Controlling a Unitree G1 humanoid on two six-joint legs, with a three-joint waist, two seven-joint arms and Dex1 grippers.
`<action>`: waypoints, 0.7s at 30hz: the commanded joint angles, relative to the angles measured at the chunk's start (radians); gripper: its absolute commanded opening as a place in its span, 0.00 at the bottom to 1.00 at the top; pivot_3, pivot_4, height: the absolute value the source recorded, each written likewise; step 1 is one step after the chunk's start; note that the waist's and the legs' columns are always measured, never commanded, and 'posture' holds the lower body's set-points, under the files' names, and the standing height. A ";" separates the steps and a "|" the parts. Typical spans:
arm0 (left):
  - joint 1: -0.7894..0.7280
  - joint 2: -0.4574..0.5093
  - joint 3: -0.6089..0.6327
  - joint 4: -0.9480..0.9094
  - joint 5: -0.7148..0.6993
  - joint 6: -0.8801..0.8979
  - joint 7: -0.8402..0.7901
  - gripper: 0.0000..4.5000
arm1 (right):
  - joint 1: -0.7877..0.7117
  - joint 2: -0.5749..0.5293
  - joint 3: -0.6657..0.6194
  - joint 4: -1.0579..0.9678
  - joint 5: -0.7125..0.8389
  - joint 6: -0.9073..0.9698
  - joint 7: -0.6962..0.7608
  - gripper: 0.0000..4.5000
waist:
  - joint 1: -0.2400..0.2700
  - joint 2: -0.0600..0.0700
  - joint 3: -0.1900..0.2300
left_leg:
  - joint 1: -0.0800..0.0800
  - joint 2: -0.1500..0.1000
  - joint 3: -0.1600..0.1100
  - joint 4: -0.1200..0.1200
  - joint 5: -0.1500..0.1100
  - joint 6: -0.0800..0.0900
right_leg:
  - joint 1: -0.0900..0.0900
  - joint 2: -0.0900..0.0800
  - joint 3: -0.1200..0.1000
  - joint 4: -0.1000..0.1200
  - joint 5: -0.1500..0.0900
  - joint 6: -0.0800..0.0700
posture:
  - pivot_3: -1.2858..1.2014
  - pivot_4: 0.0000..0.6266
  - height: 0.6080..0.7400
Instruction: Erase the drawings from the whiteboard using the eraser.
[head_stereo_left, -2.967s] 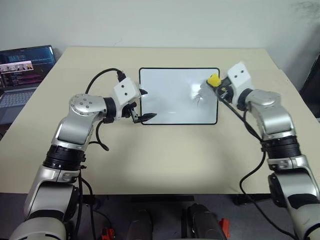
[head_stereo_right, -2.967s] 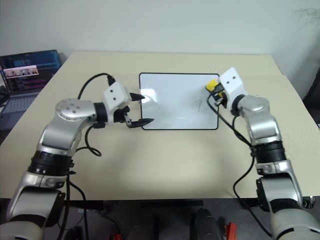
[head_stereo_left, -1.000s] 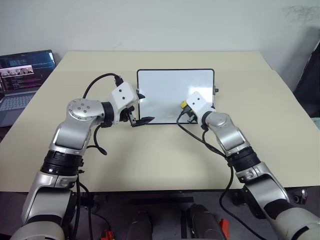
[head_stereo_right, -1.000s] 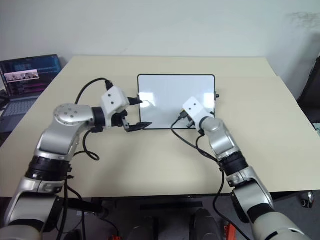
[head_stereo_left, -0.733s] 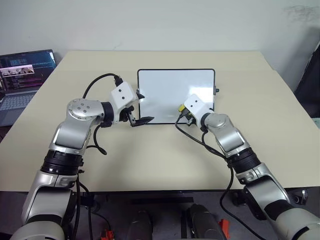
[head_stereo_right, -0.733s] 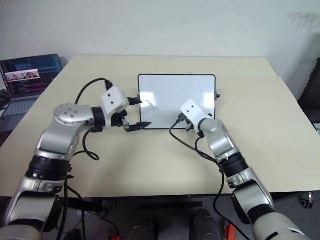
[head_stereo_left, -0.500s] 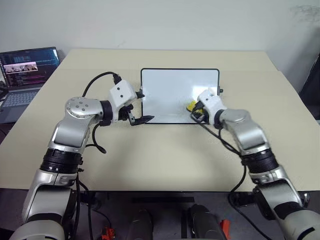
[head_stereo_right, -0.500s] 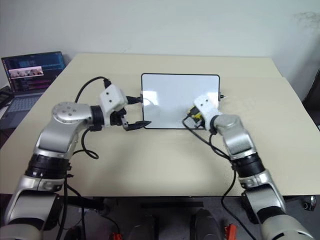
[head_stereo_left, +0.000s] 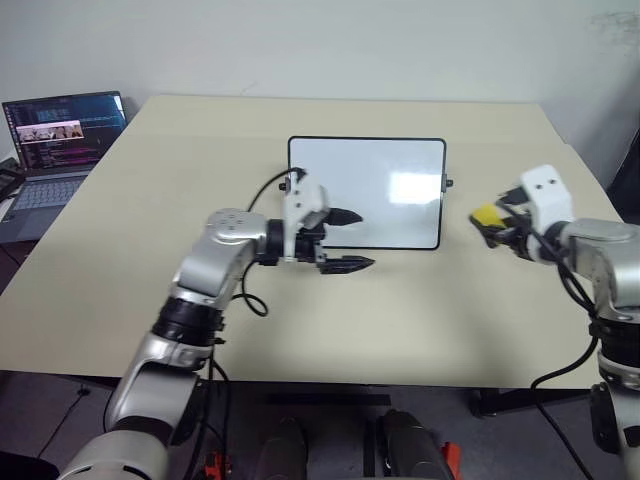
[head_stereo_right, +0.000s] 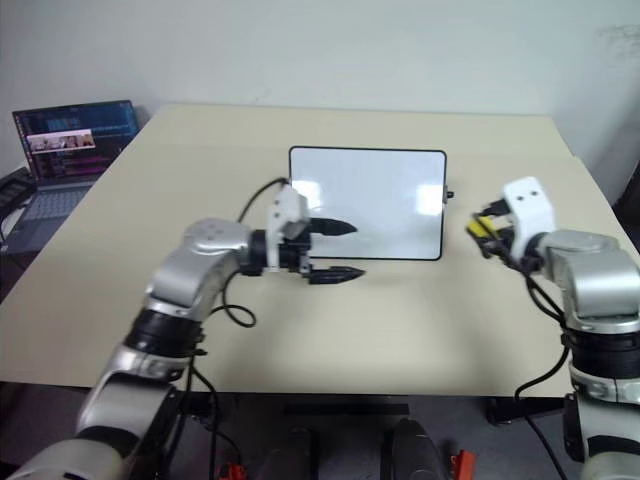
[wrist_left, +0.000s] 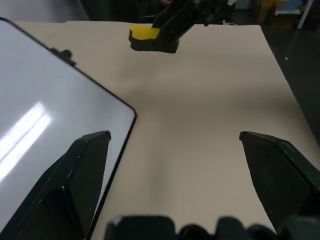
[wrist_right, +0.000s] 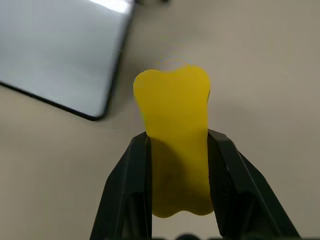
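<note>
The whiteboard (head_stereo_left: 367, 185) lies flat at the table's middle, plain white with a glare patch; no drawings are on it. To the right of the board, above bare table, hangs the yellow eraser (head_stereo_left: 487, 215), pinched between the black fingers of my right gripper (head_stereo_left: 496, 221). The right wrist view has the eraser (wrist_right: 175, 135) squeezed in the jaws, with a board corner (wrist_right: 60, 55) beyond. My left gripper (head_stereo_left: 366, 239) stands open and empty over the board's front edge, pointing right. Its wrist view looks past the board's corner (wrist_left: 45, 100) to the held eraser (wrist_left: 145, 34).
An open laptop (head_stereo_left: 55, 130) with a lit screen sits off the table's far left corner. The beige table (head_stereo_left: 300, 320) stretches bare in front of the board and to both sides. A dark object stands beyond the table's right edge.
My right gripper carried the eraser off the board's front right part, out to the right over the table. My left gripper swung right along the board's front edge. The camera also shifted.
</note>
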 joint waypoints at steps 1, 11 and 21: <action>-0.031 -0.046 -0.031 0.033 0.021 -0.045 -0.003 1.00 | 0.021 -0.041 -0.071 0.042 0.011 -0.022 -0.023 0.25 | -0.004 0.000 0.000 | 0.000 0.000 0.000 0.000 0.000 0.000 | 0.000 0.000 0.000 -0.002 0.000 0.001 | 0.52 0.24 1.00; -0.011 -0.112 -0.078 0.057 0.081 -0.104 0.028 1.00 | 0.045 -0.068 -0.072 0.206 0.027 -0.129 -0.050 0.25 | -0.013 0.001 0.000 | -0.001 0.000 0.002 -0.002 0.000 0.000 | 0.001 0.000 0.001 -0.005 0.001 0.001 | 0.52 0.24 1.00; 0.011 -0.123 -0.076 0.031 0.095 -0.119 0.052 1.00 | 0.034 -0.109 0.023 0.338 0.015 -0.262 -0.035 0.25 | -0.011 0.001 0.000 | 0.000 0.000 0.002 -0.002 0.000 0.000 | 0.001 0.000 0.001 -0.005 0.001 0.001 | 0.52 0.24 1.00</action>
